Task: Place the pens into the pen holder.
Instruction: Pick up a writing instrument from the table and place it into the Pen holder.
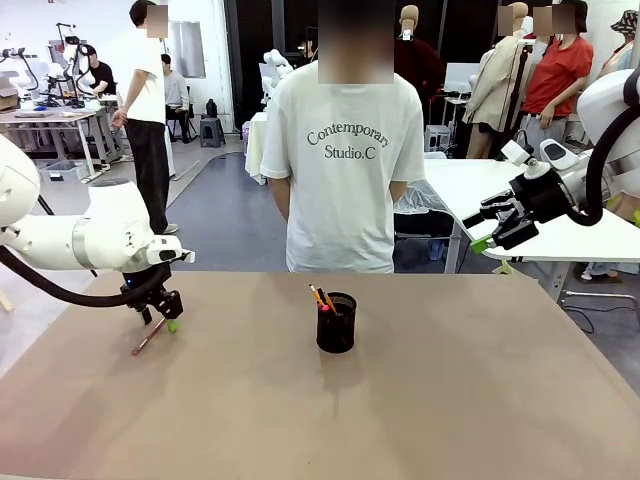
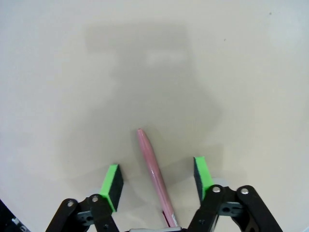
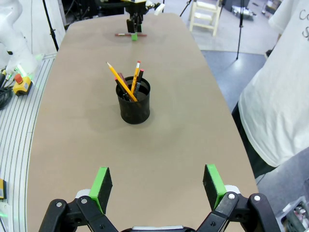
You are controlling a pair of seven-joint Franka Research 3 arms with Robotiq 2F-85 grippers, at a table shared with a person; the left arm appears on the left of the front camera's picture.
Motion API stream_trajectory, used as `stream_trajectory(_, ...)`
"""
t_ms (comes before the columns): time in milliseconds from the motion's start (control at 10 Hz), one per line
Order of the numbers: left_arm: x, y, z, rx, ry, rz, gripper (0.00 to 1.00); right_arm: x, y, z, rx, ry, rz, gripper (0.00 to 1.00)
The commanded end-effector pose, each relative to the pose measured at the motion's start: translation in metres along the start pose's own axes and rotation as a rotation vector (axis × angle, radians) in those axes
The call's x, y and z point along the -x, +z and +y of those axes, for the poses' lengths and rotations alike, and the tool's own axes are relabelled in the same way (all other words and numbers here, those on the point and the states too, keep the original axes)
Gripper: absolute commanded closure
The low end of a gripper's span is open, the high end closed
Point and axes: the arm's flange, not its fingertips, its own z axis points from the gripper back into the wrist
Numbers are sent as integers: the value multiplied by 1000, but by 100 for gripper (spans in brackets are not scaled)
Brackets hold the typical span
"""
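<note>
A reddish-pink pen (image 2: pixel 153 171) lies flat on the tan table (image 1: pixel 450 400) at its left side. My left gripper (image 2: pixel 157 166) is lowered over it, one green pad on each side, with gaps between pads and pen. From the front the same pen (image 1: pixel 149 338) sticks out below the left gripper (image 1: pixel 160 320). The black mesh pen holder (image 1: pixel 336 322) stands mid-table with several pens (image 1: pixel 320 298) leaning in it. My right gripper (image 1: pixel 495 225) hangs open high off the table's right side, nothing between its pads. Its wrist view looks down at the pen holder (image 3: pixel 133 108) past the right gripper (image 3: pixel 157 186).
A person in a white T-shirt (image 1: pixel 345 160) stands at the far edge, behind the holder, no hands over the table. A white table (image 1: pixel 500 190) stands behind the right arm. A yellow box with a red button (image 3: pixel 20 83) lies on the rail beside the table.
</note>
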Motion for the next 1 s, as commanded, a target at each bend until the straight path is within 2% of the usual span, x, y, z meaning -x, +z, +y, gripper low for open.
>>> stream_trajectory(0, -5, 2, -2, -21, 14, 25, 74, -3, 0, 0, 3, -11, 15, 0)
stream_trajectory(100, -5, 2, -2, -23, 14, 28, 93, -3, 0, 0, 3, -11, 15, 0)
stream_trajectory(200, -5, 2, -3, -24, 15, 30, 100, -3, 0, 0, 3, -11, 15, 0)
stream_trajectory(700, 0, 8, -6, -11, 19, 24, 100, -3, 0, 0, 3, -11, 15, 0)
stream_trajectory(800, 2, 15, -11, 59, 10, 14, 100, -3, 0, 0, 3, -11, 15, 0)
stream_trajectory(900, 6, 31, -19, 254, -8, -31, 100, -3, 0, 0, 3, -11, 15, 0)
